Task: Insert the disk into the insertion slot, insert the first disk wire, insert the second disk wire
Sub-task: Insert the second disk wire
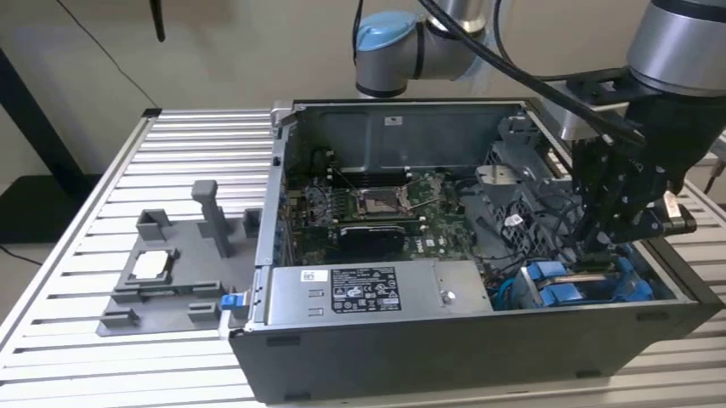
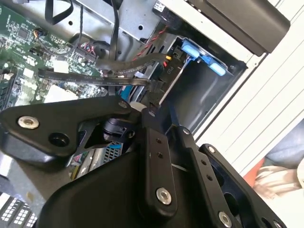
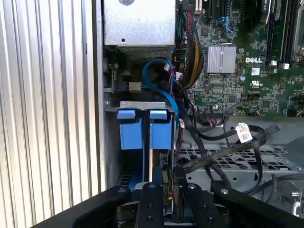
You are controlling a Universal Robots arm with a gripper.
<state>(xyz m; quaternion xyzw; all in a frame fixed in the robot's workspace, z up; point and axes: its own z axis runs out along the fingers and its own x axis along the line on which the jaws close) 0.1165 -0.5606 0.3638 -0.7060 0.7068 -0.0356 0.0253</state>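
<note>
Inside the open computer case (image 1: 477, 340), the gripper (image 1: 613, 234) hangs low in the corner at the exterior view's right, hemmed between the side wall (image 1: 681, 280) and a tangle of black cables (image 3: 223, 142). Those cables loop across the space beside the blue drive carriers (image 3: 145, 130), crowding any approach from the motherboard (image 1: 386, 204) side. The power supply box (image 1: 375, 289) sits beside the bay. Over the motherboard there is open room. On the slatted worktop (image 1: 170, 153), the grey fixture (image 1: 182, 263) stands right beside the case.

I see bright blue carrier frames (image 3: 142, 130) beside a green motherboard (image 3: 247, 57); black cables (image 3: 223, 147) cross it.
</note>
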